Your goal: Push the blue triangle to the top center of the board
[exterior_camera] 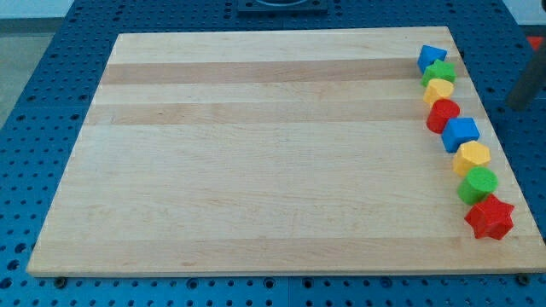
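The blue triangle (431,57) lies at the board's top right corner, at the head of a column of blocks along the view's right edge of the board. Below it come a green block (441,72), a yellow block (439,89), a red block (443,113), a blue cube (461,133), a yellow hexagon (471,158), a green round block (478,184) and a red star (490,217). My rod shows blurred at the view's right edge. My tip (515,104) is off the board, to the right of the column and apart from every block.
The wooden board (256,153) lies on a blue perforated table (43,102). A dark fixture (281,5) sits just beyond the board's top edge.
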Action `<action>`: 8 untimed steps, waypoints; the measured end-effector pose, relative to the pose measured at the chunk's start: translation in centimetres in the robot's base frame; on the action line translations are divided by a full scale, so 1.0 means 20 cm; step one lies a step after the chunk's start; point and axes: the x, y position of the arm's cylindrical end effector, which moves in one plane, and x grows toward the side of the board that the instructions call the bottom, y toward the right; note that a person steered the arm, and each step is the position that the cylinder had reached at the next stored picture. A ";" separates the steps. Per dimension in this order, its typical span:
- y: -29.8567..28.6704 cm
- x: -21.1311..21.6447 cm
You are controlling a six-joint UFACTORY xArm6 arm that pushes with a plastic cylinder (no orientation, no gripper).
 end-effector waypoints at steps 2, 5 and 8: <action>-0.37 -0.33; -0.52 -0.67; -0.94 -0.28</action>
